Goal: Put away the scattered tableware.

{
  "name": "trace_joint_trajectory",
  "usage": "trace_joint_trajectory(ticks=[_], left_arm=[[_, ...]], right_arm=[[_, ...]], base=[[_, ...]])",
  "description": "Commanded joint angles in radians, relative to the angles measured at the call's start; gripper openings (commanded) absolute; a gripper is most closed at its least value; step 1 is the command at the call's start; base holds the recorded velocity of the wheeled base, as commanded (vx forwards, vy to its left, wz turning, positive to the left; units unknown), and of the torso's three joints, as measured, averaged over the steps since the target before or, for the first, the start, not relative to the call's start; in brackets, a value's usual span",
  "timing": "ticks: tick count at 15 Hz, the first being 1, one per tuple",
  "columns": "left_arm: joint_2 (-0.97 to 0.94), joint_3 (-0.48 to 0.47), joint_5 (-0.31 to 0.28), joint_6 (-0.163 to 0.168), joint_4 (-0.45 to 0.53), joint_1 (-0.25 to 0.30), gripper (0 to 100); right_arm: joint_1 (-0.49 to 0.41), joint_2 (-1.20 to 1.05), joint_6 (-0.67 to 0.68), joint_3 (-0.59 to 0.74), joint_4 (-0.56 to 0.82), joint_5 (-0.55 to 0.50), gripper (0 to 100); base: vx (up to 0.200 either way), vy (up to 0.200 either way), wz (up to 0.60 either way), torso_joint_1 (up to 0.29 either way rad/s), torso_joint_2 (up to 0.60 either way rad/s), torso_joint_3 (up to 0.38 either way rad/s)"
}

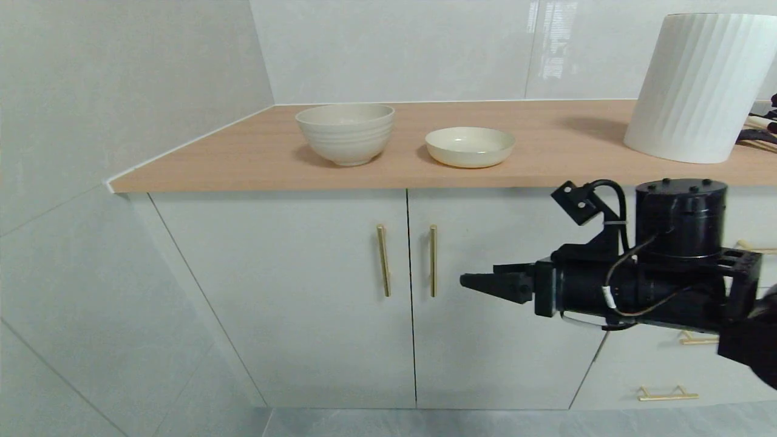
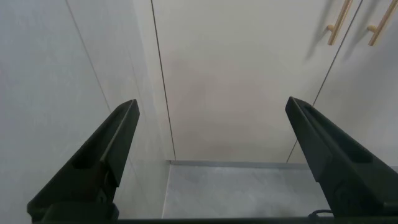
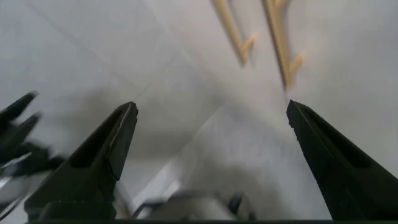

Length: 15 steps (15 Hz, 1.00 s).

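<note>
Fingers [image 3: 112, 149] of the right gripper [image 1: 481, 283] stand wide apart in the right wrist view and hold nothing. The gripper hangs level in front of the right cabinet door [image 1: 498, 230], below the table edge, with its tips pointing left toward the pair of brass handles [image 1: 433, 260]. The left gripper [image 2: 211, 109] is likewise spread wide and empty, before the cabinet front and well above the floor [image 2: 236, 193]. Up on the table [image 1: 230, 164] sit the task's pieces: a deep ribbed bowl [image 1: 346, 133] on the left and a shallow dish [image 1: 470, 146] to its right. They are apart from each other, both upright and set back a little from the near edge. A tall white ribbed container [image 1: 698, 85] stands at the far right. Both pieces look like glazed ceramic, so they are probably stiff, fairly heavy for their size, smooth enough to slip, and liable to chip or break if dropped or knocked together. The bowl's steep wall suits a pinch over the rim, one finger inside and one outside, on the near side. The dish offers only a low flared lip, so a shallow rim pinch with the dish kept level seems the safest hold. Since both doors are closed, a handle likely needs pulling first.
</note>
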Motion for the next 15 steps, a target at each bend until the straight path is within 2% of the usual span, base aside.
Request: trace_joint_trajectory(ticks=[1,2,7,9,15], left_arm=[[0.000,0.000,0.000,0.000,0.000,0.000,100],[0.000,0.000,0.000,0.000,0.000,0.000,100],[0.000,0.000,0.001,0.000,0.000,0.000,100],[0.000,0.000,0.001,0.000,0.000,0.000,100],[0.000,0.000,0.001,0.000,0.000,0.000,100]], right_arm=[[0.012,0.203,0.000,-0.020,-0.135,-0.029,100],[0.014,0.246,-0.001,-0.048,-0.172,-0.051,100],[0.023,0.366,0.003,-0.203,-0.176,-0.071,100],[0.026,0.407,0.003,-0.260,-0.176,-0.117,100],[0.067,0.421,0.048,-0.332,-0.176,-0.129,100]], base=[[0.000,0.000,0.00,0.000,0.00,0.000],[0.000,0.000,0.00,0.000,0.00,0.000],[0.000,0.000,0.00,0.000,0.00,0.000],[0.000,0.000,0.00,0.000,0.00,0.000],[0.000,0.000,0.00,0.000,0.00,0.000]])
